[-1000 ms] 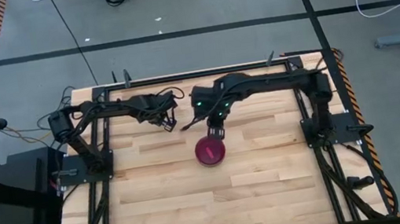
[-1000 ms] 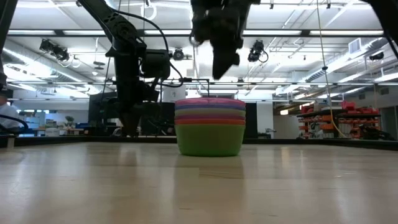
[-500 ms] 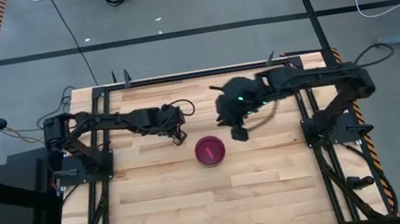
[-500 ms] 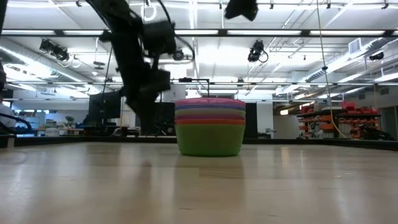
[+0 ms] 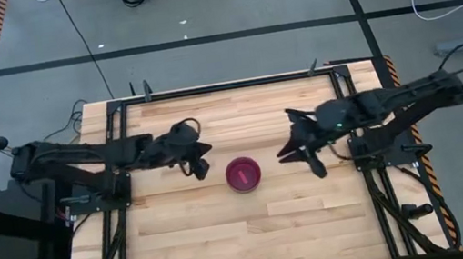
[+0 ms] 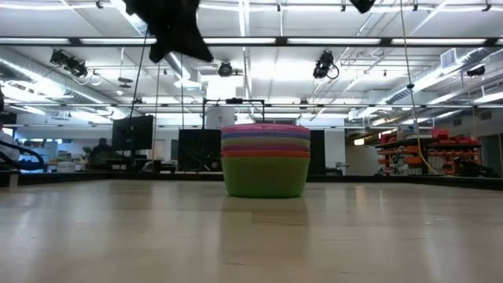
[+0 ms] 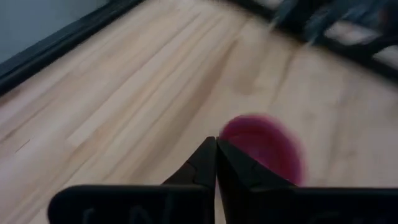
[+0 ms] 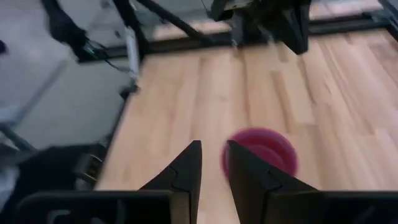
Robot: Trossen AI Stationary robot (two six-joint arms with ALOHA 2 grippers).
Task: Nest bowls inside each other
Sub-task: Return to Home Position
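The bowls stand nested in one stack (image 5: 243, 174) at the table's middle, its base on the wood. In the low view the stack (image 6: 265, 161) has the green bowl (image 6: 265, 179) lowest, the magenta-pink bowl (image 6: 265, 128) on top, and thin rims of the others between. My left gripper (image 5: 203, 163) hovers shut just left of the stack, its fingertips (image 7: 216, 140) together, with the stack (image 7: 264, 144) ahead of it. My right gripper (image 5: 287, 146) hovers to the stack's right, its fingers (image 8: 213, 149) a little apart and empty, with the stack (image 8: 261, 152) beyond them.
Bare wooden tabletop (image 5: 228, 231) lies all around the stack. Black frame rails (image 5: 225, 85) run along the far edge and both sides, with the arm bases at the left (image 5: 83, 184) and right (image 5: 380, 139).
My right gripper has drawn away from above the stack, going up and toward the table's right edge. My left gripper has risen and come a little toward the near edge, beside the stack. The stack has stayed where it was.
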